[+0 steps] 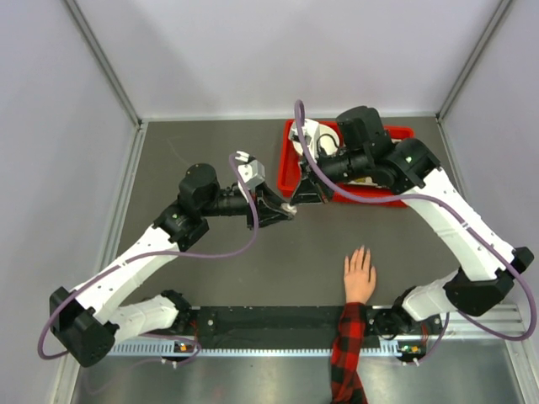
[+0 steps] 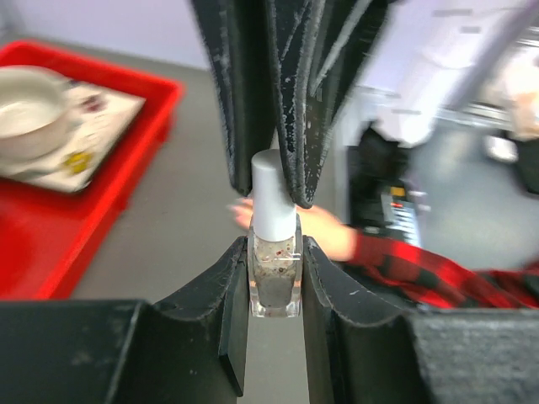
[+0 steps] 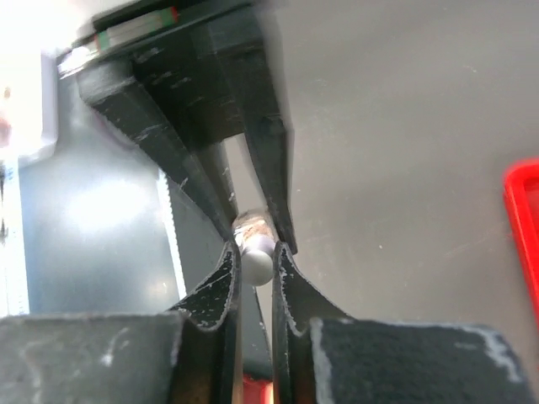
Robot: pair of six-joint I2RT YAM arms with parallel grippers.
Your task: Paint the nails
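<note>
The left gripper [image 2: 274, 252] was clamped on the glass body of a small bottle [image 2: 274, 282], held above the table [image 1: 210, 269] near its middle; the right gripper [image 3: 257, 252] met it from the opposite side, its fingers pinched narrow on the white cap [image 2: 274, 198]; the bottle's glass showed pale, speckled contents; both pairs of fingertips sat close together around the bottle, almost touching each other. A hand [image 1: 360, 276] lay flat, palm down, on the table close to the near edge, right of centre, fingers together and pointing away from the arms' bases; the nails [image 1: 362, 252] at its fingertips were too small to make out from above; a red-and-black plaid sleeve [image 1: 349, 349] covered the wrist and forearm. The bottle hung well apart from the hand, farther back and to the left. A red tray [image 1: 397, 133] sat at the far right, under the right arm, holding a pale bowl [image 2: 25, 114].
</note>
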